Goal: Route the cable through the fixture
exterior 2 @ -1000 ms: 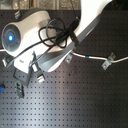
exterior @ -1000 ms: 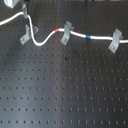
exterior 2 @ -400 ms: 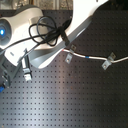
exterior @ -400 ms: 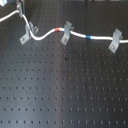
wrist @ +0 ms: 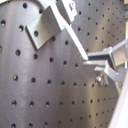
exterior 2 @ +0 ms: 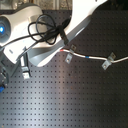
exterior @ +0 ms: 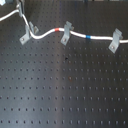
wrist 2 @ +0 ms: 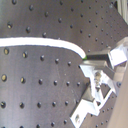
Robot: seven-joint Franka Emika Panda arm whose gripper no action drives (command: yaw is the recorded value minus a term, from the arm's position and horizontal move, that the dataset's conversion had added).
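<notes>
Sliding toward the first exterior view's left, the gripper (exterior: 20, 7) now sits at the far left edge, and the cable (exterior: 50, 33) has straightened behind it. Its fingers (wrist 2: 100, 59) pinch the white cord partway along. From there the cable runs right past the fixture (exterior: 65, 35), red band beside it.

No readable text, labels or numbers anywhere.
</notes>
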